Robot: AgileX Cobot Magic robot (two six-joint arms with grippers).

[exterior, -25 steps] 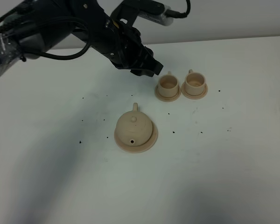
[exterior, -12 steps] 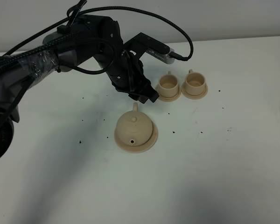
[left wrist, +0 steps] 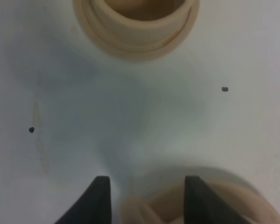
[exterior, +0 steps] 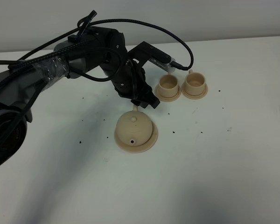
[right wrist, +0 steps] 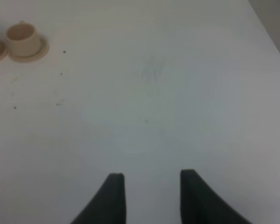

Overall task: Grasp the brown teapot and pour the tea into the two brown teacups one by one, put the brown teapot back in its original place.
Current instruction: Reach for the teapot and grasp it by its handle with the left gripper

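Two brown teacups, the left teacup (exterior: 168, 84) and the right teacup (exterior: 194, 81), stand side by side on their small saucers (exterior: 176, 97) toward the far side of the white table (exterior: 233, 163), apparently unfilled, as the opening step of the job, taking hold of the brown teapot (exterior: 133, 127), is in hand. The teapot sits squarely on its round saucer plate (exterior: 151, 140) nearer the camera, spout toward the viewer and loop handle (exterior: 135, 108) turned toward the cups. The left arm reaches in from the left, its wrist bent downward so that the left gripper (exterior: 144, 101) hangs just above that handle. The wrist view shows its dark fingers (left wrist: 101, 198) spread apart with the blurred handle between them, gripping nothing. The next move appears to call for a short descent and a firm close on the thin loop, which could slip or tip the pot if caught off centre. The right gripper (right wrist: 151, 198), out of the overhead frame, hovers over bare table well away from the cups, its fingers likewise parted and empty.
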